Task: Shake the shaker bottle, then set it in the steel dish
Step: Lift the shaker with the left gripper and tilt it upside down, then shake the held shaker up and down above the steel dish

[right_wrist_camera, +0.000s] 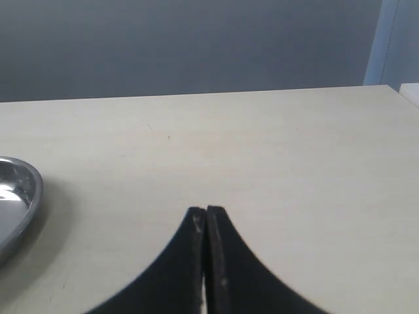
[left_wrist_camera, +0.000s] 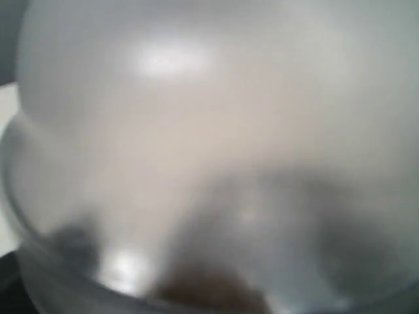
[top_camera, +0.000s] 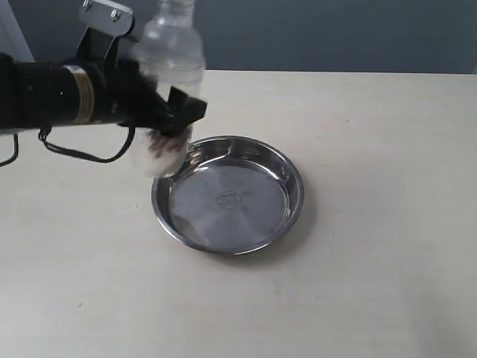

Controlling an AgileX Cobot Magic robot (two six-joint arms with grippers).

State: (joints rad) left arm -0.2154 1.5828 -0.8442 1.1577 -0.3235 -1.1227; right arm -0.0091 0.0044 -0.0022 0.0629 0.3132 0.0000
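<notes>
While the left jaws grip the motion-blurred shaker bottle (top_camera: 173, 56) at upper left, its base overlaps the upper-left rim of the steel dish (top_camera: 297, 195), mid-frame on the worktop (top_camera: 387, 149); the right jaws are closed, empty.

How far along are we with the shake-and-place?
Done: the left end effector holds the shaker bottle up off the table. In hand: the bottle looks motion-blurred, so shaking seems under way. Left: setting it in the steel dish. The right end effector sits shut, unused.
</notes>
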